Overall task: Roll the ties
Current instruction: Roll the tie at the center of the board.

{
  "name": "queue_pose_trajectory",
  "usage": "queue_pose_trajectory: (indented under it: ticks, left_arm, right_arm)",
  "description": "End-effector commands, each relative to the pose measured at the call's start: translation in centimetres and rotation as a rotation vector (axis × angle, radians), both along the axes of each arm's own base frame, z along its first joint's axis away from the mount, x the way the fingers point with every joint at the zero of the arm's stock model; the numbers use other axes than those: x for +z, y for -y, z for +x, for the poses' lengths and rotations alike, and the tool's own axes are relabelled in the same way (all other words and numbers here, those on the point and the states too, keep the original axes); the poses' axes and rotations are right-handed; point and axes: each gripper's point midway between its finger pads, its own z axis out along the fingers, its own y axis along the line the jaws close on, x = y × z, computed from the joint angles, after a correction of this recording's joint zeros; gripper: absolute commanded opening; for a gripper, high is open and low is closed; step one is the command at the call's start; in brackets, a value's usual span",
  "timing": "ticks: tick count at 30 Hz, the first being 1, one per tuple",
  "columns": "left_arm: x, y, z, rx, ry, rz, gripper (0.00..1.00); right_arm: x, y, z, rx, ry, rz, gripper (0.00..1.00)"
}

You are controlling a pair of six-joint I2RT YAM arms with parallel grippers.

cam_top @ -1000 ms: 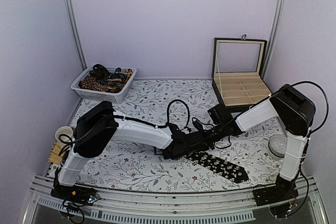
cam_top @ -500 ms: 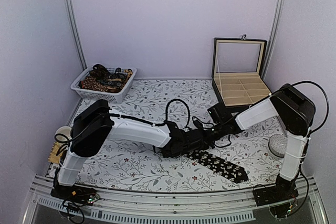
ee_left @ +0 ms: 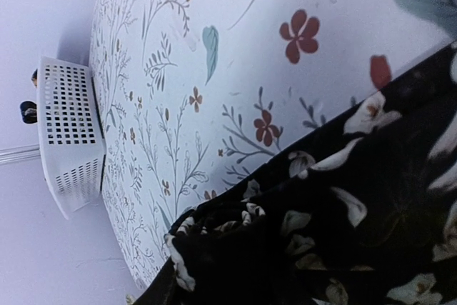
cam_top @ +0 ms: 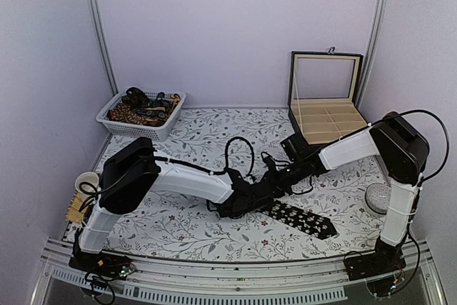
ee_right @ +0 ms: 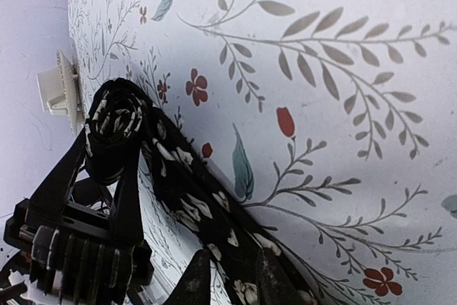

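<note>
A black tie (cam_top: 303,221) with pale flower specks lies on the floral table cloth, its wide end toward the front right. Its other end is wound into a small roll (ee_right: 114,123). My left gripper (cam_top: 243,201) is shut on that roll; its black fingers (ee_right: 64,176) clamp it from both sides. In the left wrist view the tie (ee_left: 357,212) fills the lower right and my fingers are hidden. My right gripper (cam_top: 275,182) hovers low over the flat strip just past the roll, its fingertips (ee_right: 196,280) a little apart above the fabric.
A white basket (cam_top: 118,121) holding more ties stands at the back left, also in the left wrist view (ee_left: 71,133). An open compartment box (cam_top: 325,116) stands back right. A cup (cam_top: 87,180) sits at the left edge and a round lid (cam_top: 376,198) at the right.
My right gripper has shifted slightly toward the back, and the tie's wide end has been drawn a little that way with it.
</note>
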Motion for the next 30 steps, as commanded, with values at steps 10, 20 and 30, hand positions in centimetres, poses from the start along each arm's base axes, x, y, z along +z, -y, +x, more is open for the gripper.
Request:
queue_pose_trajectory:
  ticks: [10,20,30]
  left_arm:
    - [-1.0,-1.6,0.6,0.006,-0.017,0.052,0.48]
    - [0.6,0.2,0.9,-0.008,-0.035,-0.039,0.55]
    - [2.7,0.6,1.5,0.01,0.015,-0.057,0.6]
  right_arm:
    - [5.4,0.8,1.3,0.04,0.161,-0.031,0.29]
    - [5.3,1.1,0.9,0.036,0.161,-0.027,0.3]
    - [5.7,0.9,1.2,0.03,0.171,-0.016,0.3]
